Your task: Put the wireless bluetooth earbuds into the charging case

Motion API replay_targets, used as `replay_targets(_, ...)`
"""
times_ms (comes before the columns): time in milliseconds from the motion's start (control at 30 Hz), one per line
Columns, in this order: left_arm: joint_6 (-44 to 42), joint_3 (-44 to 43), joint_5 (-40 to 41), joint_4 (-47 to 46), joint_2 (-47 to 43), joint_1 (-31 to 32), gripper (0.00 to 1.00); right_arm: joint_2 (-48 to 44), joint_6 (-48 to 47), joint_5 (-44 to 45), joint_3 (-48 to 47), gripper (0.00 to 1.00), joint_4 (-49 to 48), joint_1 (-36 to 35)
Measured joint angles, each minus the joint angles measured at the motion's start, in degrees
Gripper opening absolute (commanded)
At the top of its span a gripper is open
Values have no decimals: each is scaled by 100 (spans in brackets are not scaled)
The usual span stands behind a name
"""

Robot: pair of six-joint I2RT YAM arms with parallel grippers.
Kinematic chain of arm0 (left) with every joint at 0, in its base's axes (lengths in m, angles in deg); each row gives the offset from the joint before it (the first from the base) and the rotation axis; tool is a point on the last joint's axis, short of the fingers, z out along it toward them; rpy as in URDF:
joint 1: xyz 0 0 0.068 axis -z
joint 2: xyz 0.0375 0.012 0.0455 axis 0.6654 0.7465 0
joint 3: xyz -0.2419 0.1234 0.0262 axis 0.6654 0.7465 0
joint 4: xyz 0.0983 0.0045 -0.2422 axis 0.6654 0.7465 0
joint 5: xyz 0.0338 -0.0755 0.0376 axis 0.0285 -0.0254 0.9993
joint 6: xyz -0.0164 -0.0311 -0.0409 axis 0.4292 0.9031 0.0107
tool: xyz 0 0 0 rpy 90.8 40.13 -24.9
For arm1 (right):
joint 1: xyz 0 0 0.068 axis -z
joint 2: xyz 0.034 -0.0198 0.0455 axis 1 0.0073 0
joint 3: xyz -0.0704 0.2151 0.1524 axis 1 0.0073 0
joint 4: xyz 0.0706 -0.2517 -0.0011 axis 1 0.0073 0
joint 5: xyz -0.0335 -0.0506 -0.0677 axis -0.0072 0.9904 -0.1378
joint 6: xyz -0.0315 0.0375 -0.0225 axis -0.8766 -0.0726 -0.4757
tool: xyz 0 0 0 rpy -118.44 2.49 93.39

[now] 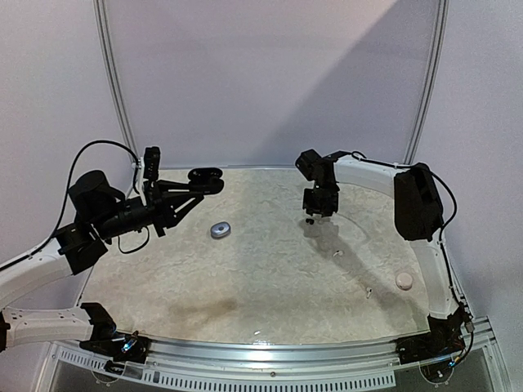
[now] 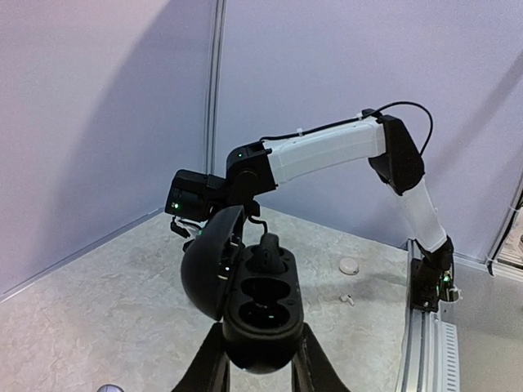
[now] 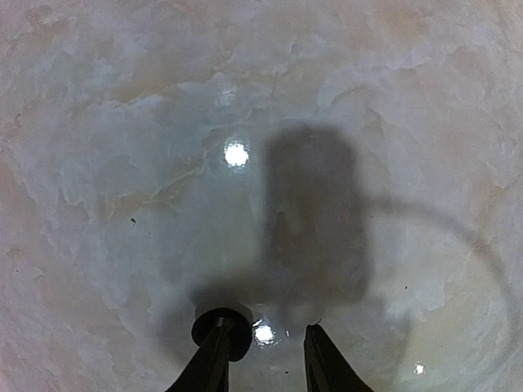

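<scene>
Left: your left pincer (image 2: 260, 361) is clenched on the open black charging case (image 2: 260, 302). One black earbud (image 2: 267, 250) appears seated; the near socket is empty. Centre: a grey case (image 1: 221, 230) lies on the tabletop (image 1: 270, 290). Right: your right pincer (image 3: 265, 336) stands part-open, with a second black earbud (image 3: 221, 323) on the table below it, seemingly unclasped. White earbuds (image 1: 336, 254) lie loose.

A closed case (image 1: 221, 229) lies on the table (image 1: 270, 286), centre-left.
</scene>
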Motion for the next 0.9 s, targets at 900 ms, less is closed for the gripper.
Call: replay_targets(900,-66,39,11,-9,57,-168,0,234,120,-691,63,14,-313,46)
